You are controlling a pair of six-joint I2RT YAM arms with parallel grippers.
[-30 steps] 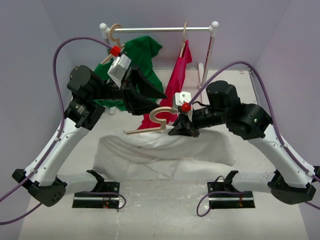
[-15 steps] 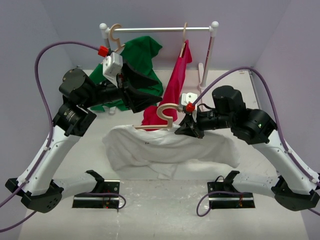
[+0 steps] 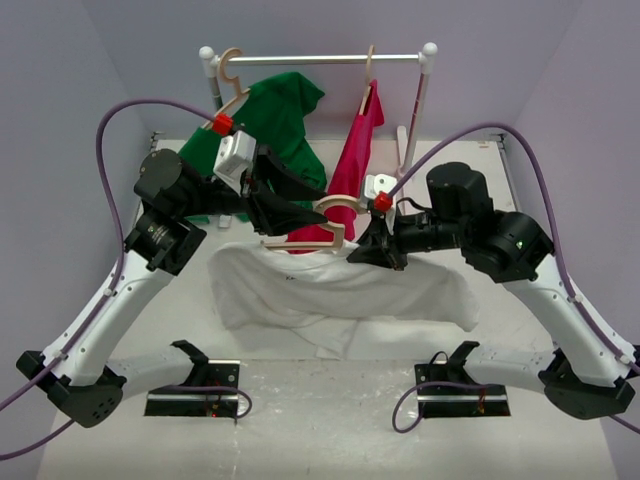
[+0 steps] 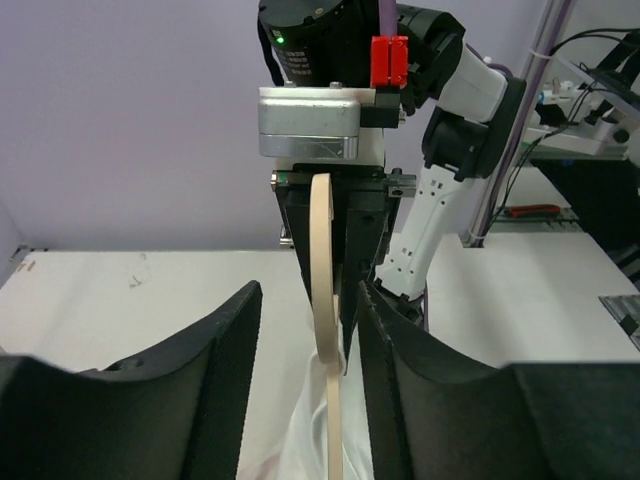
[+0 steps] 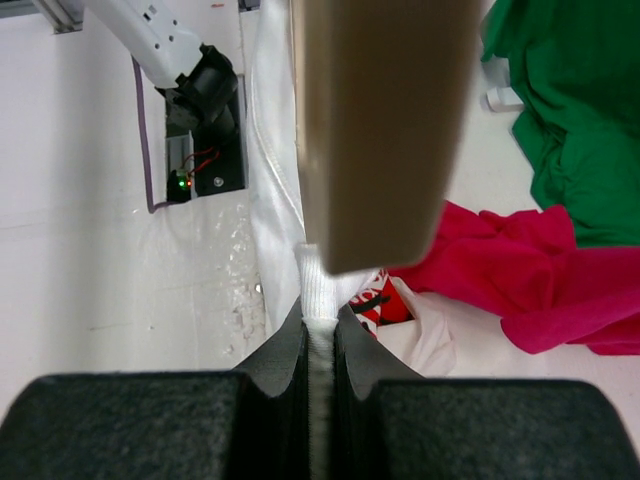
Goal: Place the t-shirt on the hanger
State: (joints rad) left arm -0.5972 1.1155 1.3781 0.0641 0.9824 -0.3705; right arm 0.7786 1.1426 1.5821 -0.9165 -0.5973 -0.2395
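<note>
Setting: two black-and-white robot arms reach over a white surface (image 3: 320,420) boxed in by lilac walls (image 3: 60,120) on the left, right and back.
Task items: a white cotton t-shirt (image 3: 340,295) hangs from the right hand over the middle of the surface. A pale wooden hanger (image 3: 295,239) is up in the air just above the shirt's far edge, hook uppermost, between the two hands.
Left hand: the left hand (image 3: 320,210) is released. Its fingers (image 4: 200,380) are spread, and the hanger (image 4: 322,260) stands edge-on between them with a gap on each side.
Right hand: the right hand (image 3: 356,255) is clenched on a fold of the white t-shirt (image 5: 318,290), right beneath the hanger (image 5: 380,120).
In the way: a white clothes rail (image 3: 320,58) stands at the back, just behind both hands. A green t-shirt (image 3: 275,115) drapes from it down to the surface behind the left hand. A crimson garment (image 3: 355,150) hangs right behind the raised hanger.
Edges and room: bare surface shows between the t-shirt's near hem and the arm bases (image 3: 195,400). The side walls sit close to both elbows. Purple cables (image 3: 130,95) arch above each arm.
Count: two arms, two hands, three wooden hangers (one raised, two on the rail), three garments, one rail.
</note>
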